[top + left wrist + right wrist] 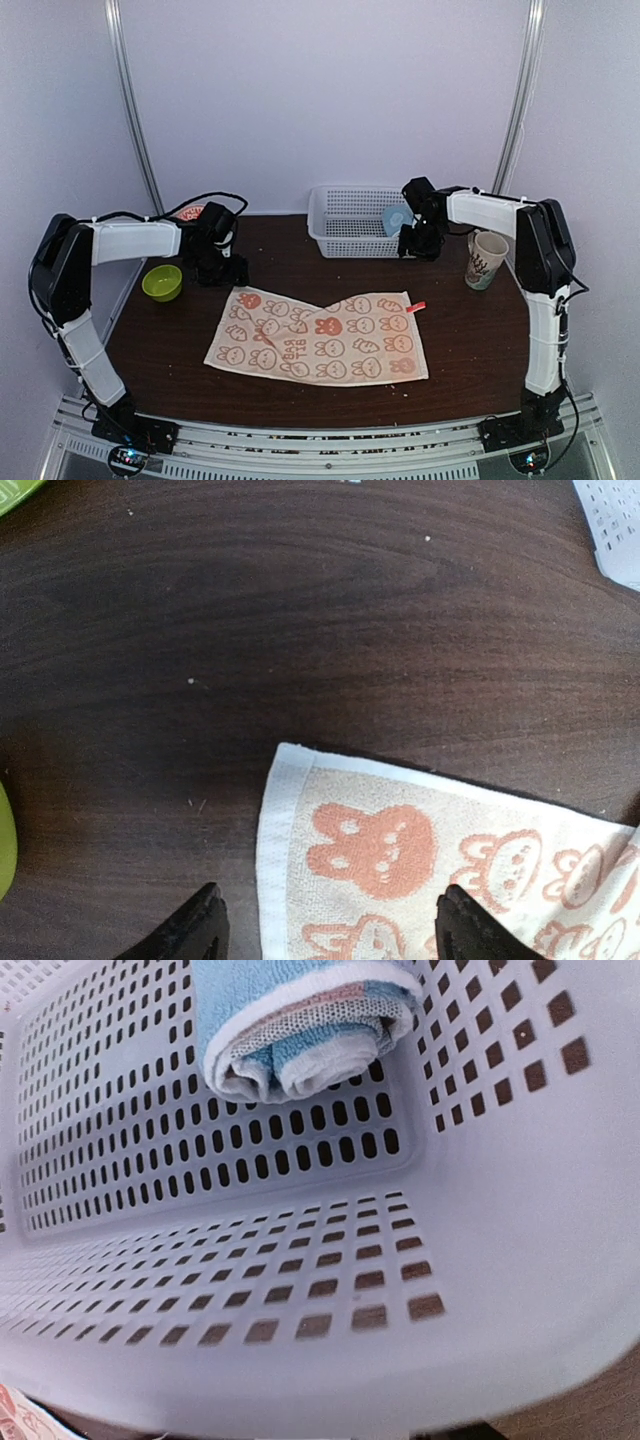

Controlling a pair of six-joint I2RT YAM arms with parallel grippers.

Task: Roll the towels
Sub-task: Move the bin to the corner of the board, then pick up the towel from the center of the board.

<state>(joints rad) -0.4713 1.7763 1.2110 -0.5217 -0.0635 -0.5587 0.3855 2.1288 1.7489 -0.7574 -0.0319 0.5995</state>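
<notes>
from above: the orange bunny towel [320, 338] lies spread out in the middle of the brown desk [470, 330], with one crease across it. the left claw [222, 268] hangs at the towel's far left corner. a green bowl [162, 282] sits just left of that claw. a white basket [350, 222] stands at the back, and the blue towel [394, 218] is inside at its right end. the right claw [420, 246] is at the basket's right front corner. i cannot tell if it is open or closed. a cup [486, 258] stands close on its right.

left wrist: the left claw [325, 935] is open and holds nothing. its tips stand wide apart over the orange bunny towel [400, 865] corner. the green bowl [5, 840] peeks in at the left.

right wrist: the blue towel [310, 1020] is rolled up and lies on the white basket [500, 1210] floor.
</notes>
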